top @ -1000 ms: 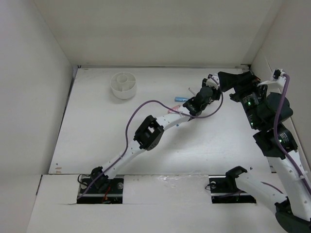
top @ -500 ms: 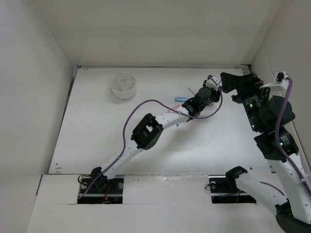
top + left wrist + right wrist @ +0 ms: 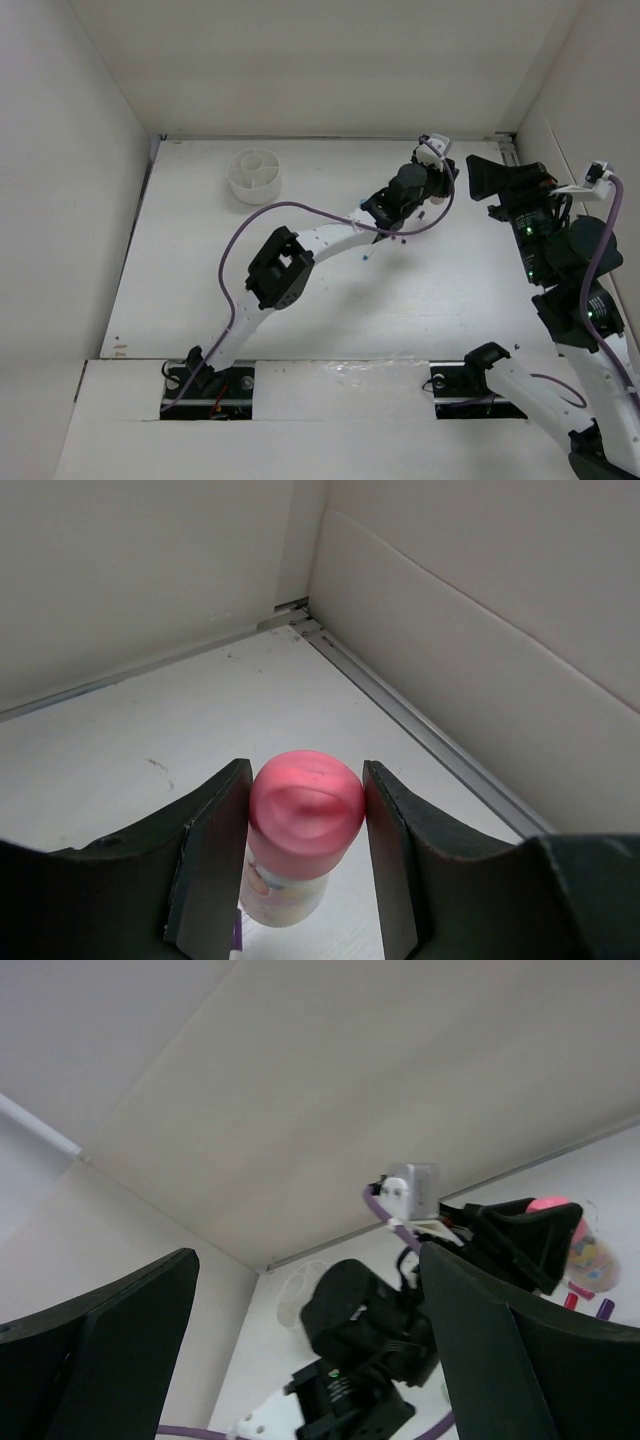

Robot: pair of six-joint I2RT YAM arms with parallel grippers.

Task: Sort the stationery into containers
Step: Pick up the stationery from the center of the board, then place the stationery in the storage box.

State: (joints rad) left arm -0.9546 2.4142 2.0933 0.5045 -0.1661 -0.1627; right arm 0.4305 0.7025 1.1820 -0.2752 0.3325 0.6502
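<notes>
Your left gripper (image 3: pixel 305 785) has swung toward the upper right of the top view, clenched on the pink-topped item (image 3: pixel 300 830), well apart from the bowl (image 3: pixel 236 186) at upper left. Your right gripper (image 3: pixel 308 1260) gapes wide.

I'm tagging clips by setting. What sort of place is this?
Probably a robot test booth: plain white walls box in a white table, with the left arm and right arm bolted at its near edge.

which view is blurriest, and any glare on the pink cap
Right wrist view: the right pincer looms dark and soft-edged. Left wrist view: the pink-topped item is sharp, mild sheen, no hard glare. Top view: even light, faint shadows.
</notes>
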